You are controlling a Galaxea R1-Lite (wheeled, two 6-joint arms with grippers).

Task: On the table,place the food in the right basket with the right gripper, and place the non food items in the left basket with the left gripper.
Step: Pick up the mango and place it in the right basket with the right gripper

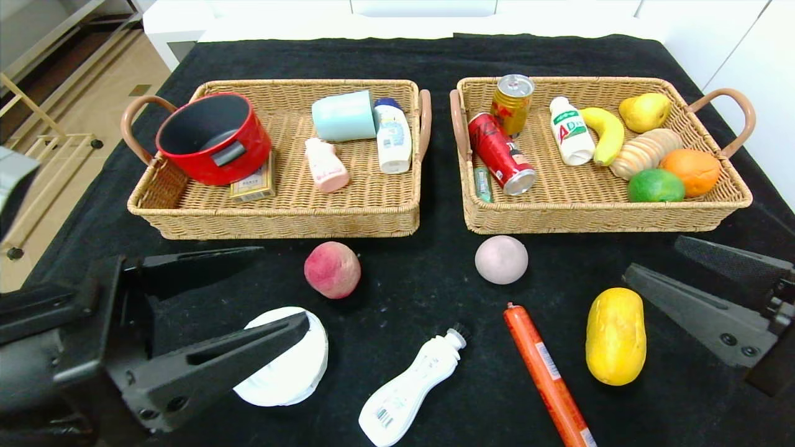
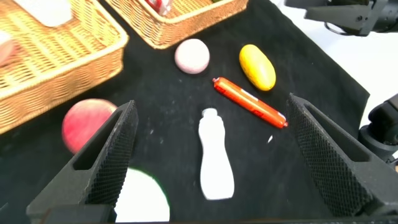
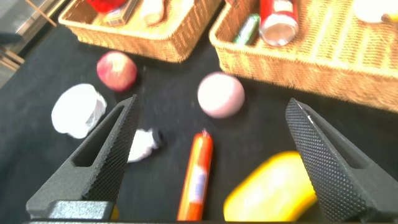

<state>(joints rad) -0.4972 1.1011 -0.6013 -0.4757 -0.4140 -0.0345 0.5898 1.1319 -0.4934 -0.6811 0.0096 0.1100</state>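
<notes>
My left gripper (image 1: 248, 292) hung with its jaws wide apart over the near left of the black table (image 1: 422, 298), above a white bowl (image 1: 289, 369). Behind it sat the left basket (image 1: 279, 211), holding a red pot (image 1: 214, 136) and bottles. On the cloth I saw a peach (image 1: 332, 269), a white bottle (image 1: 410, 388), a pale ball (image 1: 501, 259), a sausage (image 1: 546, 375) and a yellow mango (image 1: 615, 335). The right basket (image 1: 596, 214) held cans and fruit. My right gripper (image 1: 674, 270) also gaped, empty, just beside the mango.
</notes>
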